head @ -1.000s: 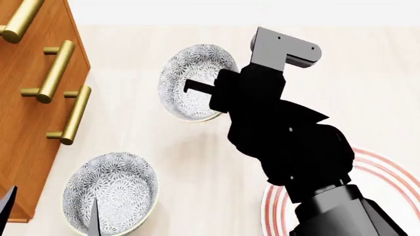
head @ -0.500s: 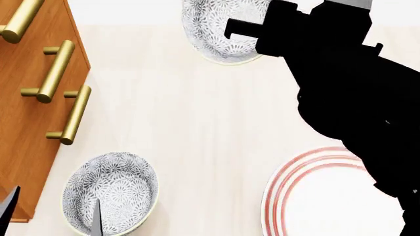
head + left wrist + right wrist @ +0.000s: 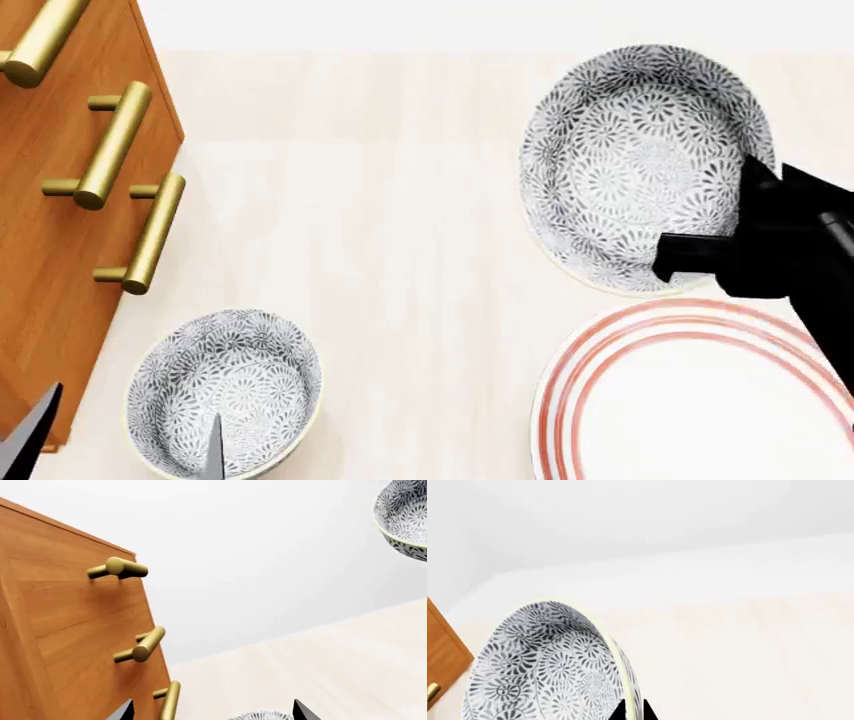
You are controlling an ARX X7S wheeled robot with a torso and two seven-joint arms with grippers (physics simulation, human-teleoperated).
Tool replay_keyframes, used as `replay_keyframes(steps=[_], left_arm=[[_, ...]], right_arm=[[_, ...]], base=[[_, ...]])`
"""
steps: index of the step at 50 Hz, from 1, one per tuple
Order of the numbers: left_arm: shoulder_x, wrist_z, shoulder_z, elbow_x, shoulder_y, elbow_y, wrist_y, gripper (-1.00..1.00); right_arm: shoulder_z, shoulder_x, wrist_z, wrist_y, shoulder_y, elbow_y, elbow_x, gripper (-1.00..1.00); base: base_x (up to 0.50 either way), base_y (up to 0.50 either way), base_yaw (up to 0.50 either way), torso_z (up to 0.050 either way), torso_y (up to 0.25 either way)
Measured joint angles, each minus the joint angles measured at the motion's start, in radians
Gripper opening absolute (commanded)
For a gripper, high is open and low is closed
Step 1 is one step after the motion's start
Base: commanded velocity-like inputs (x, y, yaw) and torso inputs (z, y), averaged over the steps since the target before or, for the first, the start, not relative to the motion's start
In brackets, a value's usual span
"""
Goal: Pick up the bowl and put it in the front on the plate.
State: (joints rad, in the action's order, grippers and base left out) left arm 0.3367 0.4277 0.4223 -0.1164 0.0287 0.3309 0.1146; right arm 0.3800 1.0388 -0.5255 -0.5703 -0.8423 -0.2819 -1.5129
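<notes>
My right gripper (image 3: pixel 687 258) is shut on the rim of a floral grey-blue bowl (image 3: pixel 643 165) and holds it in the air, just beyond the far edge of the red-ringed plate (image 3: pixel 694 400). In the right wrist view the bowl (image 3: pixel 550 665) stands on edge, with its rim pinched between the two dark fingertips (image 3: pixel 618 713). In the left wrist view the held bowl (image 3: pixel 403 517) shows at the upper right corner. My left gripper (image 3: pixel 120 445) is open at the near left, over a second bowl (image 3: pixel 224 390) that rests on the table.
A wooden cabinet (image 3: pixel 54 250) with brass handles (image 3: pixel 114 145) stands along the left side, close to the second bowl. The pale tabletop (image 3: pixel 387 250) stretches between the cabinet and the plate.
The right arm has lifted the bowl off the table at the middle back, raised it, then carried it to the right and nearer, up to the plate's far edge. The left gripper moved slightly to the right.
</notes>
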Motion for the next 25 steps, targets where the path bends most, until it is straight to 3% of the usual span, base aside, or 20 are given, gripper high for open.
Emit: replay_keyframes(steps=[13, 25], left_arm=[[0.002, -0.002, 0.014, -0.011, -0.003, -0.004, -0.011, 1.00], [0.005, -0.005, 0.023, -0.016, -0.006, 0.001, -0.023, 1.00]], right_arm=[[-0.075, 0.183, 0.176, 0.067, 0.212, -0.067, -0.045, -1.00], [-0.103, 0.262, 0.311, 0.113, 0.350, -0.039, -0.059, -1.00]], base=[[0.00, 0.00, 0.00, 0.000, 0.000], [0.00, 0.00, 0.00, 0.000, 0.000]])
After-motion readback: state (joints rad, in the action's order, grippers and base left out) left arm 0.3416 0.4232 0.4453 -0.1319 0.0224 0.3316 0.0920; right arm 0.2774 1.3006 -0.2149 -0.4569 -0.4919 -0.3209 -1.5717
